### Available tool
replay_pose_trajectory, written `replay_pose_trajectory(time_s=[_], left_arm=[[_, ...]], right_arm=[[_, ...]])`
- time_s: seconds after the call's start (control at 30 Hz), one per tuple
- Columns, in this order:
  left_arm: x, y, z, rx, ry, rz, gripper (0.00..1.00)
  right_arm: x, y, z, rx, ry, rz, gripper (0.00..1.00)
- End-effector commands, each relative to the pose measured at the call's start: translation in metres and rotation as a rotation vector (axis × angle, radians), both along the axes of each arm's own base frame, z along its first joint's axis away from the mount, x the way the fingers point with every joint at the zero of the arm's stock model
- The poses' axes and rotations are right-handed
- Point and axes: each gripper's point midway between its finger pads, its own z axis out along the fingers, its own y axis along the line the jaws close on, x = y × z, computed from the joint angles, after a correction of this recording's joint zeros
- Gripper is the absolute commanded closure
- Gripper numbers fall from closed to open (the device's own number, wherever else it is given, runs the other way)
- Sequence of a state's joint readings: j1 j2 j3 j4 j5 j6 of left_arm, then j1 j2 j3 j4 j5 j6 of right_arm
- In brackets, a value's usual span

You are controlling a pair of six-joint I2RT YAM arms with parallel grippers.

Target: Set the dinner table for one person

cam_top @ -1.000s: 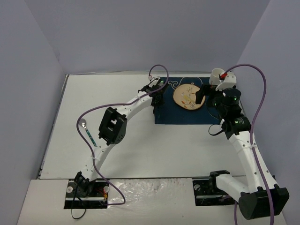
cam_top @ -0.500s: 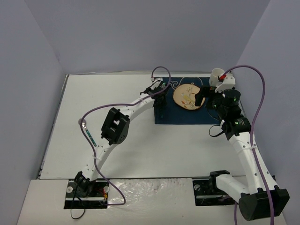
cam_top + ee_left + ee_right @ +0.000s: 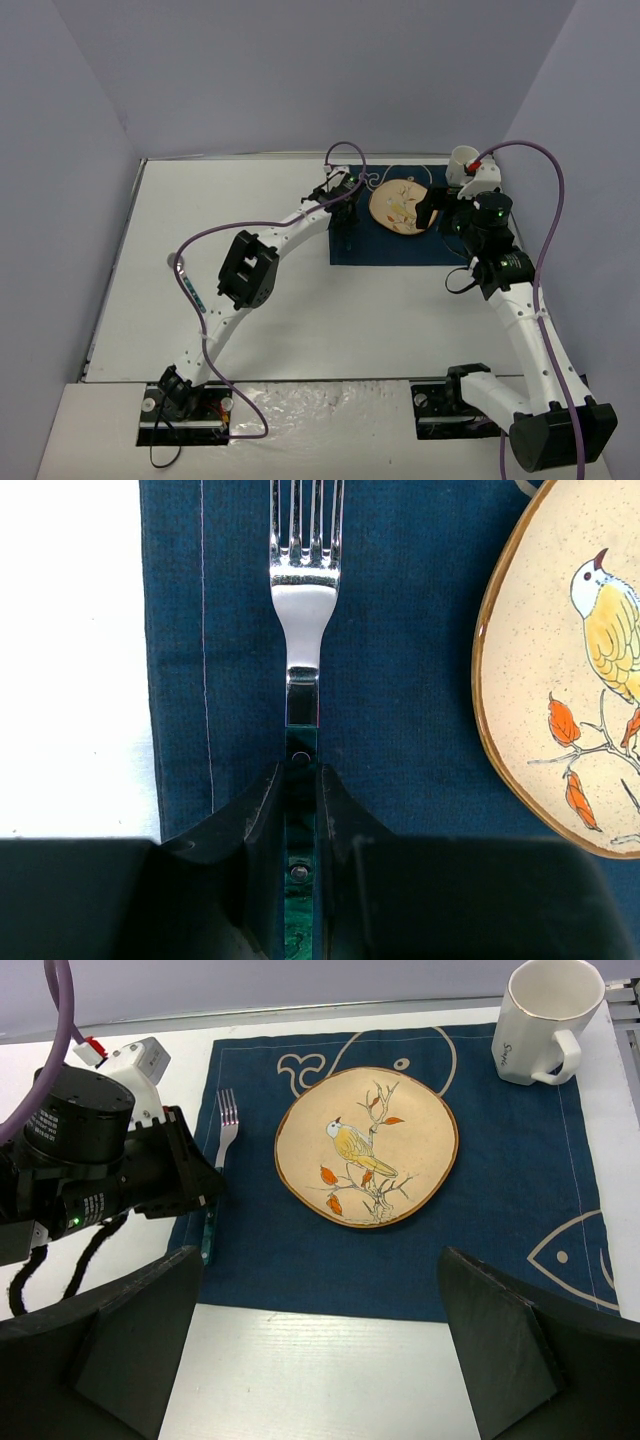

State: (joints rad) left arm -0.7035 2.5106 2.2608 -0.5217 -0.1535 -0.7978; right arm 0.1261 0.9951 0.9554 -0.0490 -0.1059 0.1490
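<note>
The white dinner table [image 3: 300, 320] carries a navy whale-outline placemat [image 3: 400, 250]. On the mat sit a tan bird-painted plate [image 3: 398, 205] and a white mug [image 3: 462, 158] at its far right corner. My left gripper [image 3: 298, 780] is shut on the green handle of a fork [image 3: 305, 590]. The fork lies flat on the mat just left of the plate [image 3: 560, 680], tines pointing away. My right gripper [image 3: 320, 1310] is wide open and empty above the mat's near edge. From there I see the plate [image 3: 367, 1147], the mug [image 3: 540, 1020], the fork [image 3: 225, 1120] and the left gripper [image 3: 120, 1160].
A spoon [image 3: 190, 285] with a teal handle lies on the table at the far left, partly under the left arm's cable. Grey walls close in the back and both sides. The arm bases stand at the near edge.
My left gripper has moved a little to the right, bringing the fork onto the mat's left strip beside the plate. The right gripper has barely moved.
</note>
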Motion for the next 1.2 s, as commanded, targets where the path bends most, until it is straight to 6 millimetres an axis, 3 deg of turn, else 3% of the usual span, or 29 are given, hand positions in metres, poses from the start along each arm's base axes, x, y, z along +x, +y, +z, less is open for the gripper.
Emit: replay_pose_trajectory(time_s=[0.0,0.17,0.37,0.47,0.57,0.67,0.8,0.87,0.9,0.93,0.97,1.0,1.03,1.17], left_arm=[[0.011,-0.018,0.033,-0.088,-0.07,0.02,1.0],[0.011,-0.02,0.025,-0.1,-0.055,0.036,1.0],[0.007,-0.018,0.028,-0.098,-0.042,0.034,0.72],[0.004,-0.014,0.041,-0.094,-0.046,0.032,0.58],[-0.002,-0.004,0.067,-0.085,-0.061,0.029,0.47],[-0.005,0.012,0.108,-0.094,-0.105,0.025,0.42],[-0.008,0.055,0.151,-0.083,-0.156,0.031,0.37],[-0.015,0.086,0.14,-0.071,-0.134,0.044,0.33],[-0.02,0.104,0.156,-0.101,-0.157,0.049,0.31],[-0.023,0.121,0.154,-0.105,-0.157,0.061,0.3],[-0.022,0.143,0.143,-0.086,-0.149,0.091,0.29],[-0.024,0.176,0.155,-0.087,-0.184,0.135,0.28],[-0.03,0.204,0.154,-0.075,-0.188,0.172,0.27],[-0.066,0.298,0.131,-0.036,-0.149,0.312,0.24]], right_arm=[[0.004,0.004,0.014,-0.006,-0.063,0.016,0.0],[0.004,0.003,0.011,-0.01,-0.054,0.017,0.0],[0.005,0.003,0.008,-0.016,-0.049,0.014,0.0],[0.004,0.003,0.007,-0.018,-0.047,0.016,0.0],[0.005,0.005,0.012,-0.018,-0.058,0.029,0.0],[0.005,0.008,0.02,-0.023,-0.075,0.049,0.0],[0.006,0.015,0.024,-0.013,-0.081,0.085,0.0],[0.008,0.023,0.018,0.0,-0.06,0.115,0.0],[0.008,0.028,0.016,0.006,-0.052,0.134,0.0],[0.008,0.033,0.014,0.01,-0.044,0.15,0.0],[0.007,0.039,0.011,0.011,-0.037,0.166,0.0],[0.006,0.046,0.008,0.009,-0.029,0.185,0.0],[0.006,0.052,0.007,0.008,-0.029,0.2,0.0],[0.006,0.074,0.004,0.01,-0.024,0.248,0.0]])
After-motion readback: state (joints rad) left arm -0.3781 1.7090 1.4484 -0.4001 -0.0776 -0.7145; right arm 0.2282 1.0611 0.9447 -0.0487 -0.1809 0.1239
